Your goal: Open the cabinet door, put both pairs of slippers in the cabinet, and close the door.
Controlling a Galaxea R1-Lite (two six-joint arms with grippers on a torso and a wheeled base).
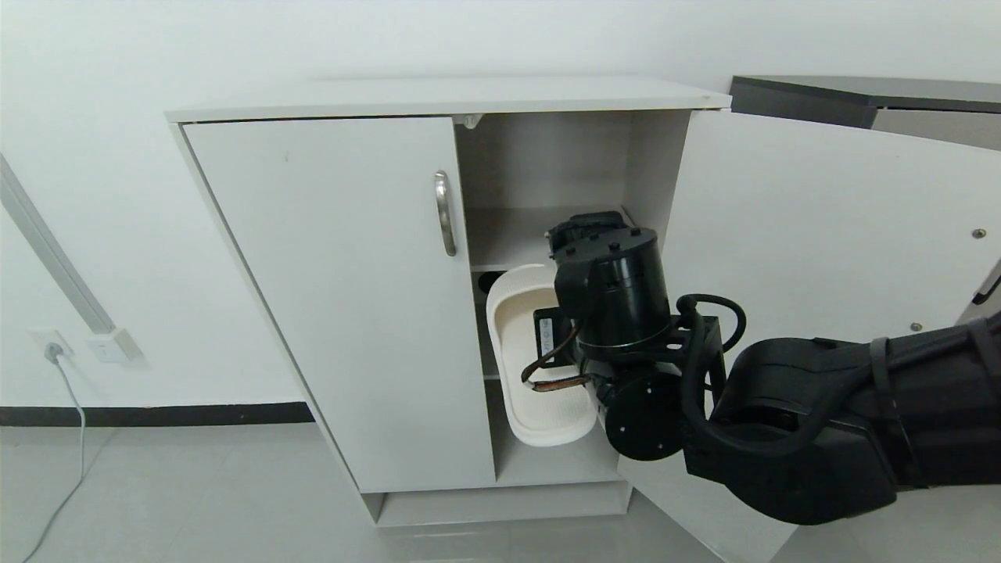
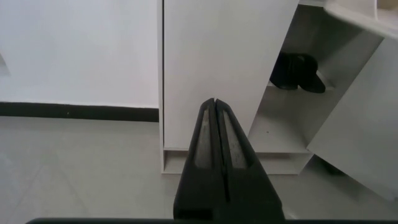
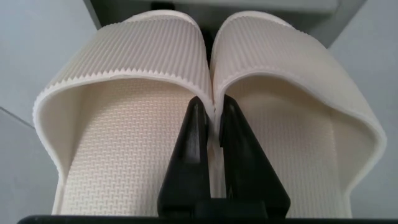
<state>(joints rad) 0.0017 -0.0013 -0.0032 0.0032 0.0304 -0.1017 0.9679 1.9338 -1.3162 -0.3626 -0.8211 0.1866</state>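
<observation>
My right jaws pinch the cream slippers (image 3: 143, 68) by their touching inner rims, likely light, bendy foam; left jaws pressed together, empty.

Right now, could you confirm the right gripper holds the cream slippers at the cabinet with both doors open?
Not quite: the head view shows the left door shut; only the right door is open. The right gripper does hold the cream slippers.

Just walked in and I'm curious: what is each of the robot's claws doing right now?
Left gripper: shut, holding nothing.
Right gripper: shut on the cream slippers, pinching their inner edges together.
</observation>
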